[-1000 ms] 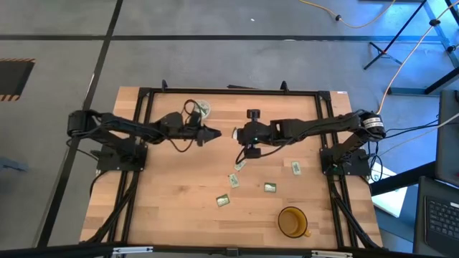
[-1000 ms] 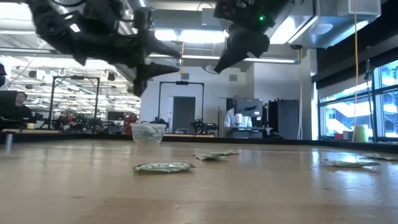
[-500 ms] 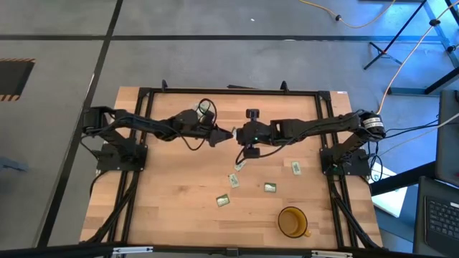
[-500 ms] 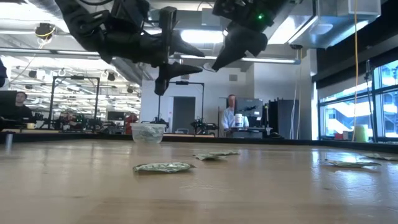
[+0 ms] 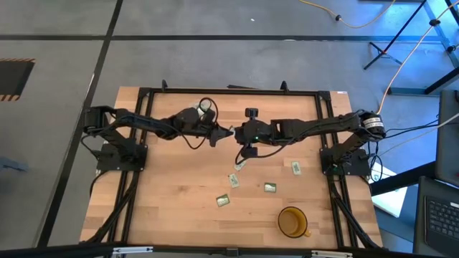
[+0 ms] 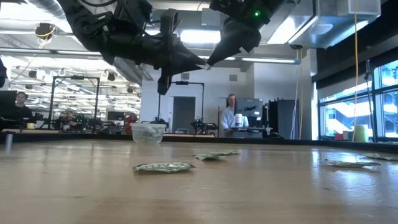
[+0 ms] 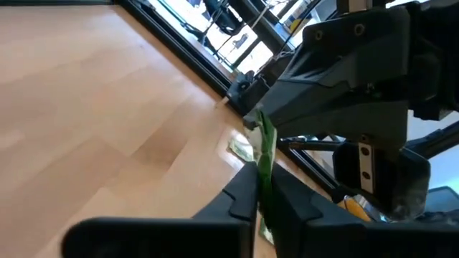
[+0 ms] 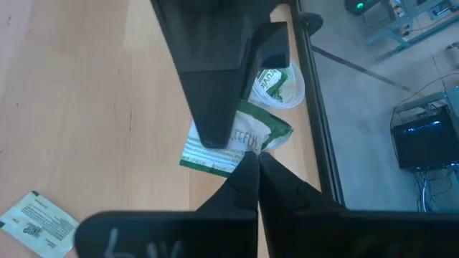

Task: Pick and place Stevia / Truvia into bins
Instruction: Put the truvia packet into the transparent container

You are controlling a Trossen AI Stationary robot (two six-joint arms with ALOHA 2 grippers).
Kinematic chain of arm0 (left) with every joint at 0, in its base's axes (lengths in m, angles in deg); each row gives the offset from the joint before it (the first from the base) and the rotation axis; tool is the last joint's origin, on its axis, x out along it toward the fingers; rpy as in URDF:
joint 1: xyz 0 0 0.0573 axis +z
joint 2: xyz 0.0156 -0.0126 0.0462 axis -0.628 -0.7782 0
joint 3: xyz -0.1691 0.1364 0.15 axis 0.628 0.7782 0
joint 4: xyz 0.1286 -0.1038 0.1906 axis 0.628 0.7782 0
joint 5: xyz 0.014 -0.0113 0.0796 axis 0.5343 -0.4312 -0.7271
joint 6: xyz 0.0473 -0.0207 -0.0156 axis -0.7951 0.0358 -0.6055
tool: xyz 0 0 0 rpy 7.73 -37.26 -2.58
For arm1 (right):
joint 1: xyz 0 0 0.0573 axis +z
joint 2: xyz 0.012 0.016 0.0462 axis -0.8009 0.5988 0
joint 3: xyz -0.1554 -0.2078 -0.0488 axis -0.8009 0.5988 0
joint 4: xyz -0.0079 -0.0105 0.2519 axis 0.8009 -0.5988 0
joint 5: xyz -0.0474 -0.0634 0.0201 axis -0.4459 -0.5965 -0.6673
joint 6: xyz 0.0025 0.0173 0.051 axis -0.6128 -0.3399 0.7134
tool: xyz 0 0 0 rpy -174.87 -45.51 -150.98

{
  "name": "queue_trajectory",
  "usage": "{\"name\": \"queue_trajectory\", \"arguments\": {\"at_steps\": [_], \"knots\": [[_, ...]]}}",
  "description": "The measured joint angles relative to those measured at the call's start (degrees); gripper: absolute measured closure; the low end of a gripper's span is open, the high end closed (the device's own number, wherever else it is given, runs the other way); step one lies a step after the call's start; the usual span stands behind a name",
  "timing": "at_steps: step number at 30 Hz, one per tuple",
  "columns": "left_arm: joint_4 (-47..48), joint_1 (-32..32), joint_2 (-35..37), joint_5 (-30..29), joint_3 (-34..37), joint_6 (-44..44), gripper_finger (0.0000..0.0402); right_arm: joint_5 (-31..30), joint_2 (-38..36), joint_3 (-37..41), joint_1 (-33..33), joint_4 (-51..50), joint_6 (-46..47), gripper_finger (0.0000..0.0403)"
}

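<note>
Above the table's middle, a green and white Stevia sachet (image 8: 272, 132) hangs between both grippers. My right gripper (image 5: 237, 133) is shut on one edge of it. My left gripper (image 5: 229, 133) has come in from the other side and is shut on the same sachet (image 7: 267, 143), seen edge-on between its fingers. In the low view the two grippers meet tip to tip high over the table. The bin, a small clear cup (image 5: 204, 107) with sachets inside, stands near the far edge beside the left arm, and it also shows as the cup (image 6: 148, 132) in the low view.
Several loose sachets (image 5: 233, 180) lie on the wood nearer the front, one (image 5: 295, 168) off to the right. An amber cup (image 5: 292, 221) stands at the front right. A black frame (image 5: 143, 93) rims the table. People stand in the room behind (image 6: 231, 119).
My left gripper moved right to meet the right gripper and closed on the sachet that the right gripper holds. The right arm has hardly moved.
</note>
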Motion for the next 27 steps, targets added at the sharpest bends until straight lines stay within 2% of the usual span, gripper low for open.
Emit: {"name": "queue_trajectory", "arguments": {"at_steps": [4, 7, 11, 15, 20, 27], "knots": [[0.14, 1.17, 0.0, 1.11, 0.0, -0.82, 0.0391, -0.22, -0.04, -0.04, 0.17, -0.29, -0.1, 0.0374], [0.03, 2.79, 0.01, 3.53, 0.0, -0.98, 0.0393, -0.89, -1.14, -0.09, 0.17, -4.29, 2.79, 0.0335], [1.89, 5.87, 1.26, 6.63, -0.04, -0.89, 0.0394, -0.88, -4.1, -0.09, 0.17, -12.88, 11.96, 0.0275], [11.28, 10.48, 4.48, 5.88, -0.02, -5.24, 0.0394, -0.62, -6.45, -0.08, 0.19, -24.73, 22.51, 0.0237], [25.98, 17.56, 8.48, 2.09, -0.02, -10.45, 0.0393, 0.19, -7.13, 1.48, 0.19, -35.65, 32.84, 0.022], [38.63, 27.49, 8.59, 2.75, 0.02, -11.66, 0.0392, 0.23, -7.06, 6.17, 0.19, -35.24, 34.44, 0.0219]]}}
